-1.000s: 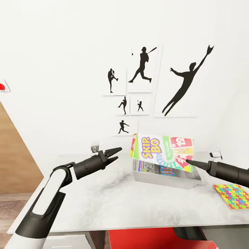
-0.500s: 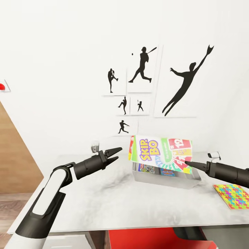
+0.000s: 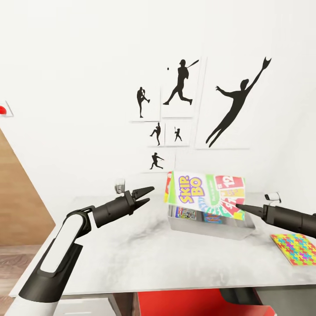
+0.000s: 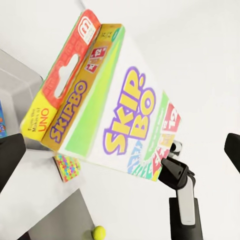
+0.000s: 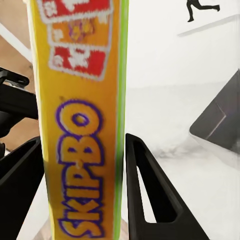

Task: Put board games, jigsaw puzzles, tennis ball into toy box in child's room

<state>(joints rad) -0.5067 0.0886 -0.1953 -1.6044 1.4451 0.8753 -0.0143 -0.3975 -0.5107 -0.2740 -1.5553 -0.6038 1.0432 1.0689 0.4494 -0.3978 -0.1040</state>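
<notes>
The green-yellow-red SKIP-BO board game [image 3: 204,195] hangs tilted over the pale grey toy box [image 3: 206,229], with my right gripper [image 3: 238,205] shut on its right edge. In the right wrist view its yellow side [image 5: 80,125] stands between my two fingers [image 5: 150,195]. Two other board games, a white one [image 3: 186,213] and a blue one [image 3: 212,216], lie inside the box. A jigsaw puzzle [image 3: 296,249] lies on the table [image 3: 131,254] to the right. My left gripper [image 3: 150,195] is open and empty, left of the box. The tennis ball [image 4: 99,232] lies on the grey surface beyond the table's edge.
Black baseball silhouette pictures [image 3: 232,101] hang on the white wall behind the table. Small pale objects stand at the table's back edge, one on the left [image 3: 119,185] and one on the right [image 3: 273,196]. A red seat [image 3: 197,307] sits under the front edge.
The SKIP-BO game has wobbled a little but stayed in about the same place over the toy box. My left arm has stayed where it was.
</notes>
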